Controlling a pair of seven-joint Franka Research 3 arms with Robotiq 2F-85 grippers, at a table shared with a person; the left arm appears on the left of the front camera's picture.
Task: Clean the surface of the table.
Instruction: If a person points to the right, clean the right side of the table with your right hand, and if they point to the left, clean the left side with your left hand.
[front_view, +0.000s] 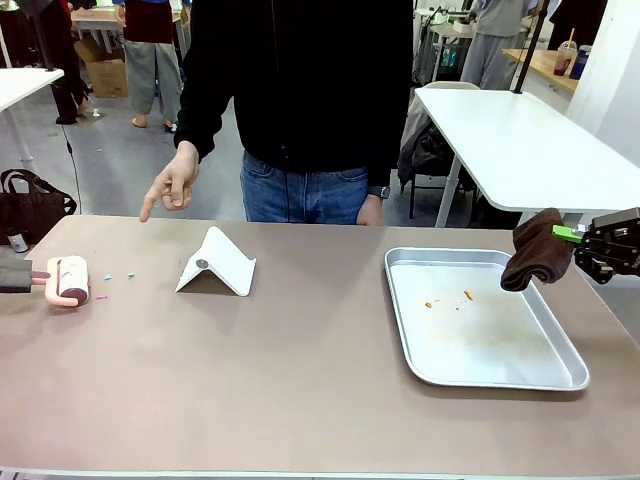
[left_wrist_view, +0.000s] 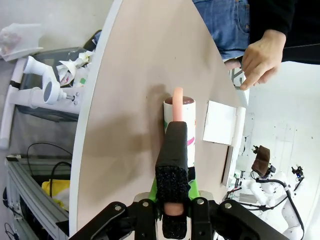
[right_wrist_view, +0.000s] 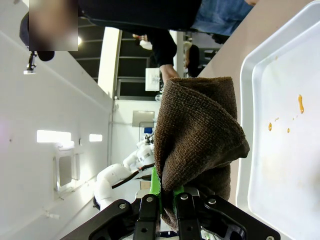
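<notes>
Scraps of coloured paper lie on the large rectangular table with the matte taupe top, at its far left, just right of a pink lint roller. The left gripper is clamped narrow on the roller's thick dark handle, and the drum appears to rest on the tabletop near the left edge.

At the far right, the right gripper is pinched tight on a dark brown terry cloth. The cloth hangs clear of the surface by the far right corner of a silver metal tray (the orange crumbs sit inside the tray, not on the table). A white folded stand rests between roller and tray. A person's hand points down over the far edge toward the scraps.

Several things could go wrong from here:
- **Roller skidding:** if the drum skids instead of turning, it would likely push the scraps along or flick them off the edge.
- **Handle twisting:** the handle may twist in the jaws under sideways load.
- **Long stroke:** a long stroke rightward could knock the stand.
- **Pointing hand:** the hand is close enough to be clipped.
- **Low cloth pass:** this might snag the tray rim and spill crumbs onto the table.
</notes>
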